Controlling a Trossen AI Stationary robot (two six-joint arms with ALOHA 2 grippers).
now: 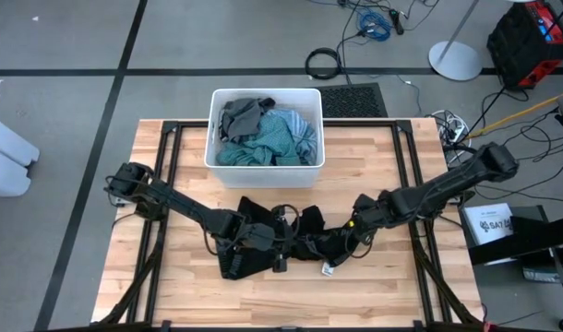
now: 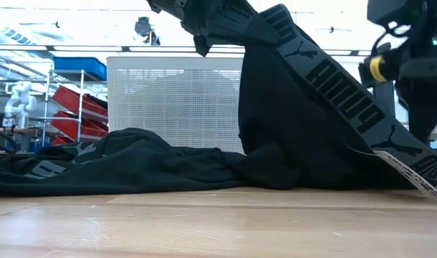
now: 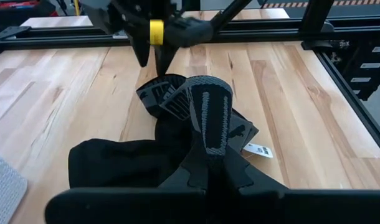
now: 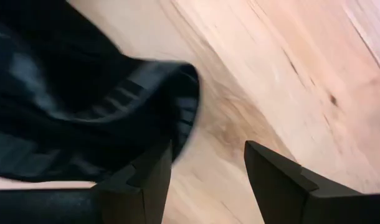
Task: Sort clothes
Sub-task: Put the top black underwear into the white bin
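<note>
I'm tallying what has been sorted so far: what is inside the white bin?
The white bin holds a teal green garment, a light blue one and a dark grey piece on top. Anything beneath that pile is covered and cannot be seen.

Light wood worktop [image 1: 171,277] with black frame. Black garment [image 1: 291,242] spread mid-worktop; white bin [image 1: 263,171] with clothes at far edge.

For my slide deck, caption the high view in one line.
Left gripper shut on the black garment, right gripper open beside it, bin of clothes behind.
</note>
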